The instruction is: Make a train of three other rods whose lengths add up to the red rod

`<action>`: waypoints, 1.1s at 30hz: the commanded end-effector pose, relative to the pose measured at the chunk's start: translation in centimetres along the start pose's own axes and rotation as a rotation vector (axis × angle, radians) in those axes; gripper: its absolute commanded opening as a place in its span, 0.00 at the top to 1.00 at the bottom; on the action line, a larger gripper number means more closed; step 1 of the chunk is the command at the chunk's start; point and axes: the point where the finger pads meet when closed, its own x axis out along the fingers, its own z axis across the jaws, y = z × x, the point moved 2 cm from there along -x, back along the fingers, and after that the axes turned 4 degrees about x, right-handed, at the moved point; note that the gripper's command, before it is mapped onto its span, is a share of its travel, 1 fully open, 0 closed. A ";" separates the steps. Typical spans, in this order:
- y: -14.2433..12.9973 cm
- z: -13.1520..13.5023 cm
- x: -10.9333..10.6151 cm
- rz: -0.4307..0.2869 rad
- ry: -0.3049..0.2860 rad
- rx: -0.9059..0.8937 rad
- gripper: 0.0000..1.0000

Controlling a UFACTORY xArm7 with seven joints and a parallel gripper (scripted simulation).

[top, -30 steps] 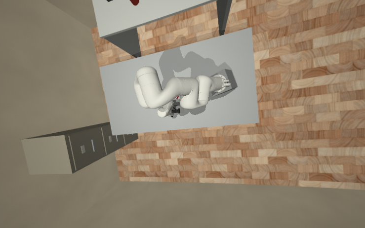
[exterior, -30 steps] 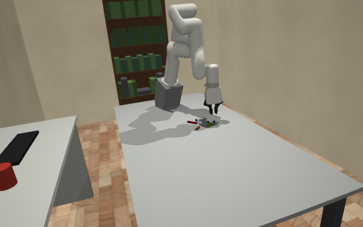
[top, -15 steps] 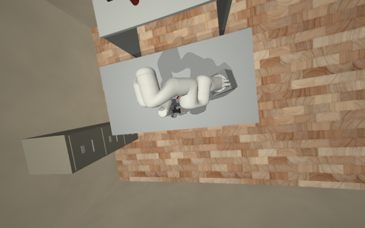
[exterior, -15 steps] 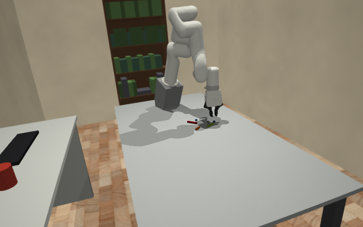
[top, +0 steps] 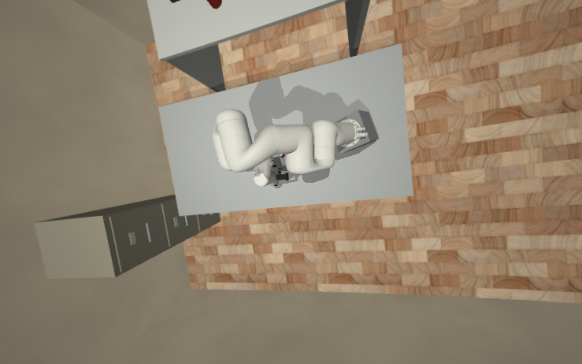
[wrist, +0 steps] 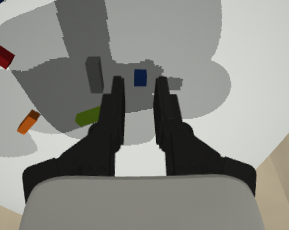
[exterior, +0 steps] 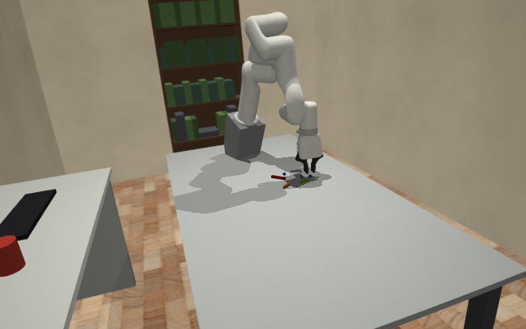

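Rods lie clustered on the worktop (exterior: 338, 245) under the pincer (wrist: 138, 91), which hangs partly open and empty above a blue rod (wrist: 140, 78). Only the wrist view separates grey rod (wrist: 94, 74) from shadow; lime rod (wrist: 88, 116) is half hidden behind a finger; from the top, the arm covers nearly all
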 end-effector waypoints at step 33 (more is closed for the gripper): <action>-0.1 0.1 0.7 -0.011 -0.003 0.001 0.76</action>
